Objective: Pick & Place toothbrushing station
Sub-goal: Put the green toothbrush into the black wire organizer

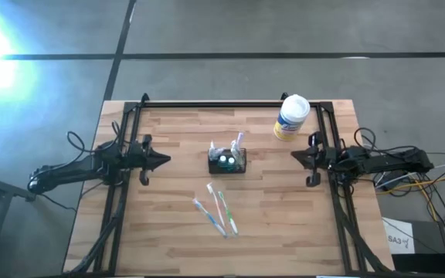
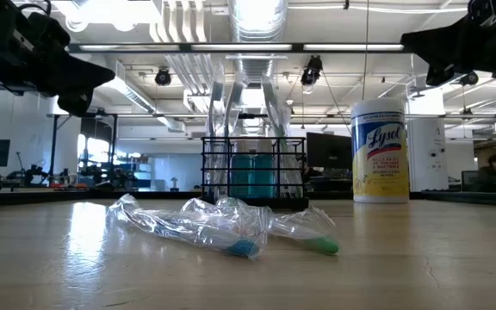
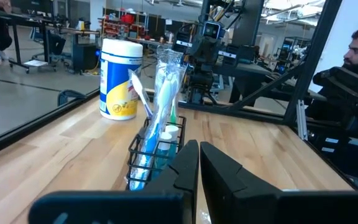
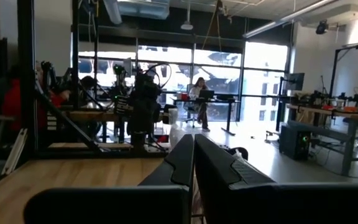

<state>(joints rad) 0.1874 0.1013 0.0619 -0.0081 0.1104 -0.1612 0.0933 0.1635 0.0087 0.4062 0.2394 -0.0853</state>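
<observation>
A small black wire caddy (image 1: 228, 161) stands near the middle of the wooden table (image 1: 168, 232) as two robot arms wait at its sides, the pick-and-place job apparently not yet begun. The caddy already holds a wrapped toothbrush and some blue-green items. Three more wrapped toothbrushes (image 1: 216, 210) lie loose on the boards just beyond it toward 6 o'clock in the overhead view, apart from the caddy. A white-and-yellow wipes tub (image 1: 291, 117) stands at about 2 o'clock from the caddy, near the table's far right corner.

The left gripper (image 1: 163, 161) hangs at 9 o'clock from the caddy, well apart from it, jaws together and empty. The right gripper (image 1: 297, 157) mirrors it at 3 o'clock, also with jaws together and holding nothing. Both sit above the tabletop rather than on it.

By this evidence nothing has been grasped. Reaching, gripping the caddy, carrying it and setting it down all appear still to come.
</observation>
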